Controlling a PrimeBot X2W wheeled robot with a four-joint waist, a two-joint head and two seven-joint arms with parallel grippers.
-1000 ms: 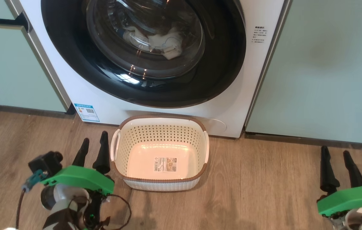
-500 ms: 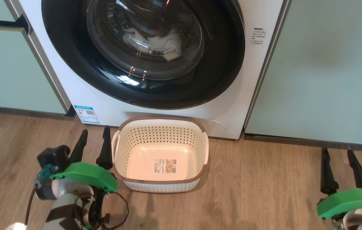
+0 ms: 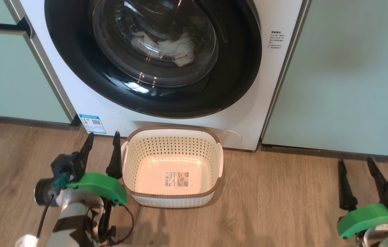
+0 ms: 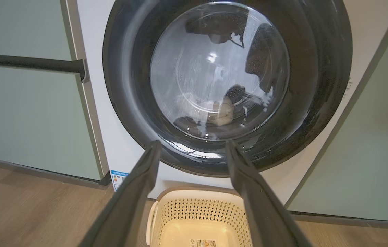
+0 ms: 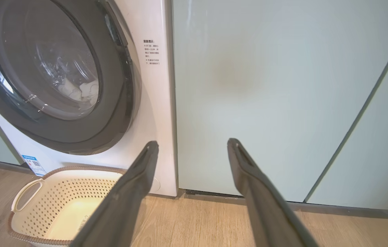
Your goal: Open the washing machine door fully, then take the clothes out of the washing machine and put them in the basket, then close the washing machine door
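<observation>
Left gripper (image 3: pixel 102 136), fingers spread and holding nothing, hovers at lower left of the head view just beside the basket (image 3: pixel 166 151), which I judge sits on the floor (image 3: pixel 266 206) directly below the washing machine door (image 3: pixel 146 73) so garments can drop straight in. Right gripper (image 3: pixel 355 161), likewise spread and empty, waits at lower right, well apart from the washing machine (image 3: pixel 111 116) and facing the pale green cabinet (image 3: pixel 334 85). With the door shut at upper centre and the clothes (image 3: pixel 173 49) heaped behind its glass, opening it is my first job.
</observation>
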